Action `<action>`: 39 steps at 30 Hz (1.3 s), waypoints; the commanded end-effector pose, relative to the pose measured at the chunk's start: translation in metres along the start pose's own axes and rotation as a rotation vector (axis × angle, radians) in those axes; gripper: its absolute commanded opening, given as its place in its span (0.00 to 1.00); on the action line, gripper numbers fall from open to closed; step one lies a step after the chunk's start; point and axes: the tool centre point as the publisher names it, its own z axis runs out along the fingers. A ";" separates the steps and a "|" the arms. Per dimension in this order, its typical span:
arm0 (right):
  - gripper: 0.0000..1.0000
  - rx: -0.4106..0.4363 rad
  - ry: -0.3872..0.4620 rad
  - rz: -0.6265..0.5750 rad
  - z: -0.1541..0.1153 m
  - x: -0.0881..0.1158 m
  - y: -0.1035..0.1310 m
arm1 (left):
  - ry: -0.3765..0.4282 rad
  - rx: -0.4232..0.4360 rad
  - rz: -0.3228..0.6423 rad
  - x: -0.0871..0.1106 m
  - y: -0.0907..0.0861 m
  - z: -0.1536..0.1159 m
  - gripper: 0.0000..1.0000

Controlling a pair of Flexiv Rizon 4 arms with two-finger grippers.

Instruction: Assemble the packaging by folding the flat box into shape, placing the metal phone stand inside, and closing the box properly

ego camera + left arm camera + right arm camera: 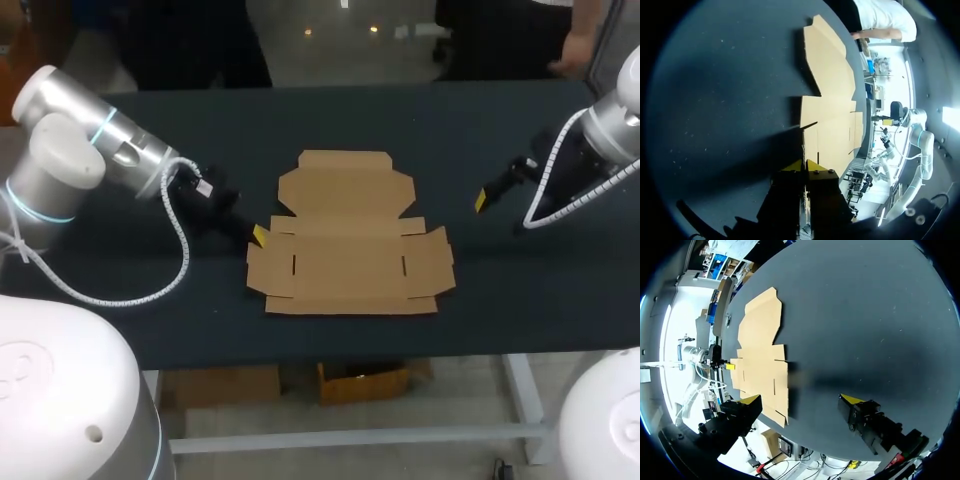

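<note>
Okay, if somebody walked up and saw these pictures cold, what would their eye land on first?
The flat cardboard box stands out first, lying unfolded and pale in the middle of the dark table. Next, the left tool sits right at the box's left flap. The right tool hangs open off to the box's right, clear of it.

The left arm [70,150] enters from the upper left of the head view and slants down toward the middle. Its left gripper [257,236] sits low at centre left, fingers [822,182] pressed together with only a hairline between the yellow tips. The right arm [610,140] comes in from the upper right, angled down and inward. Its right gripper [481,200] hangs at centre right, fingers [751,401] spread wide apart.
</note>
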 end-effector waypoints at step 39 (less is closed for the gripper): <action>0.84 -0.079 0.034 -0.116 -0.005 0.025 0.067 | -0.219 0.221 0.060 0.022 -0.047 -0.083 1.00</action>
